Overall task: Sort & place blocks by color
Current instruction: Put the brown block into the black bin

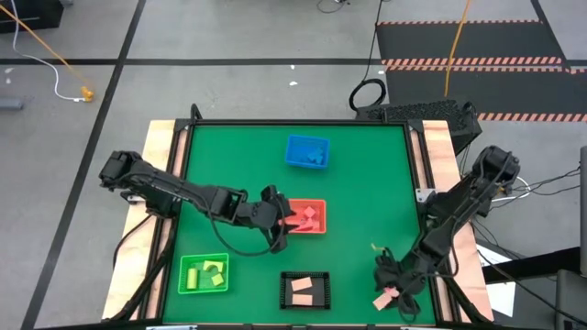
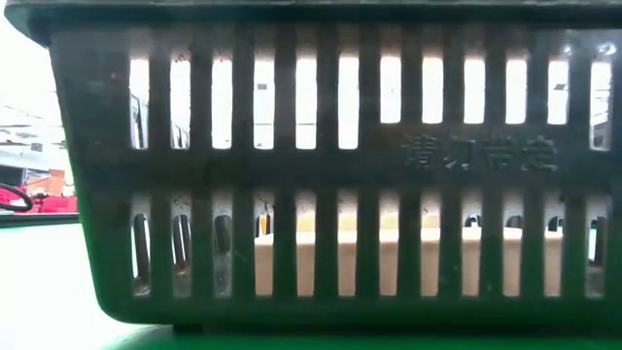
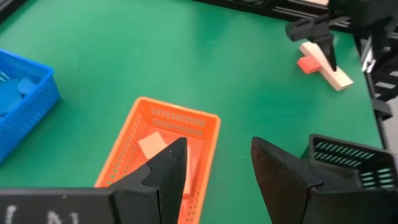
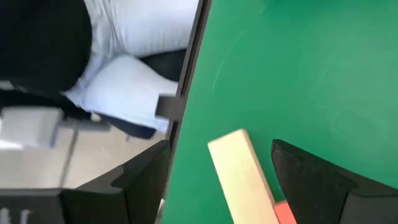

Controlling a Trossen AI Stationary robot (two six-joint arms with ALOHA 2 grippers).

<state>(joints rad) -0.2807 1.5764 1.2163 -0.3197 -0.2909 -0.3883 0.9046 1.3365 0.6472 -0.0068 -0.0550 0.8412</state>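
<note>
My left gripper [image 1: 282, 220] [image 3: 217, 146] hovers open over the near-left part of the red bin [image 1: 308, 217] [image 3: 205, 121], where pink blocks [image 3: 152, 146] lie on its floor. My right gripper [image 1: 393, 286] [image 4: 221, 144] is open near the table's near right corner. Its fingers stand on either side of a tan bar [image 4: 242, 177] [image 3: 328, 70] that lies flat on the green mat. A small red block [image 3: 306, 64] [image 4: 284, 213] lies against the bar. The green bin [image 1: 204, 273] holds yellow pieces, the black bin [image 1: 304, 290] tan ones, and the blue bin [image 1: 307, 151] blue ones.
The black bin's slotted wall [image 2: 311, 175] fills the low view, with tan blocks [image 2: 389, 262] showing through the slots. The table's near rail [image 4: 186, 81] runs close beside my right gripper, with pale cloth [image 4: 124, 81] beyond it. Bare green mat [image 1: 367, 174] lies between the bins.
</note>
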